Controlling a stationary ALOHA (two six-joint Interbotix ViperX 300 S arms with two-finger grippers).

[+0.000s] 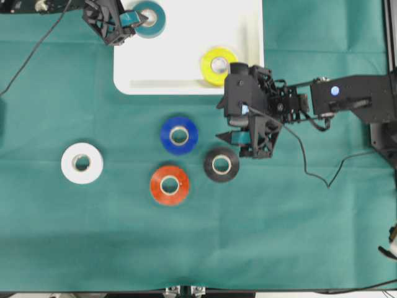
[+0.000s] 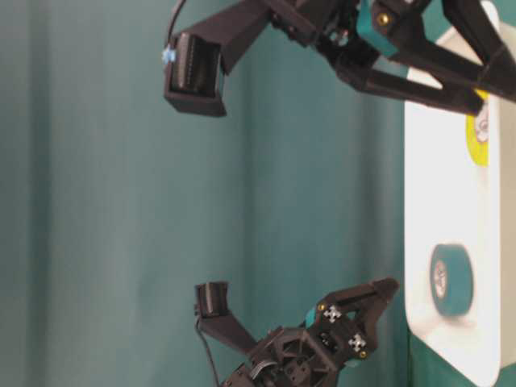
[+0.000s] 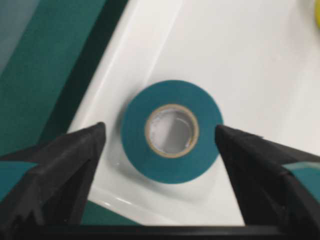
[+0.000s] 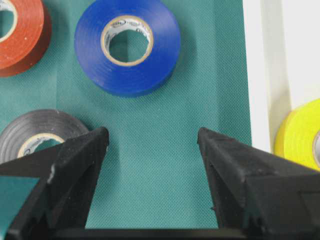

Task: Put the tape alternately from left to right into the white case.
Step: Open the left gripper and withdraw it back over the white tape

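Observation:
The white case (image 1: 186, 49) lies at the back of the green cloth. In its far left corner a teal tape (image 1: 151, 18) lies flat. My left gripper (image 1: 133, 20) hangs open over that roll. In the left wrist view the teal tape (image 3: 171, 131) sits between the spread fingers of the gripper (image 3: 160, 127), which do not clamp it. A yellow tape (image 1: 218, 65) rests in the case near its front right. My right gripper (image 1: 222, 121) is open over bare cloth, between the case and the black tape (image 1: 221, 164), and nothing is between its fingers (image 4: 152, 132).
A red tape (image 1: 169, 185) and a white tape (image 1: 82, 162) lie on the cloth in front of the case. A thin black cable (image 1: 310, 167) trails from the right arm across the cloth. The case rim (image 4: 260, 75) runs just behind my right gripper.

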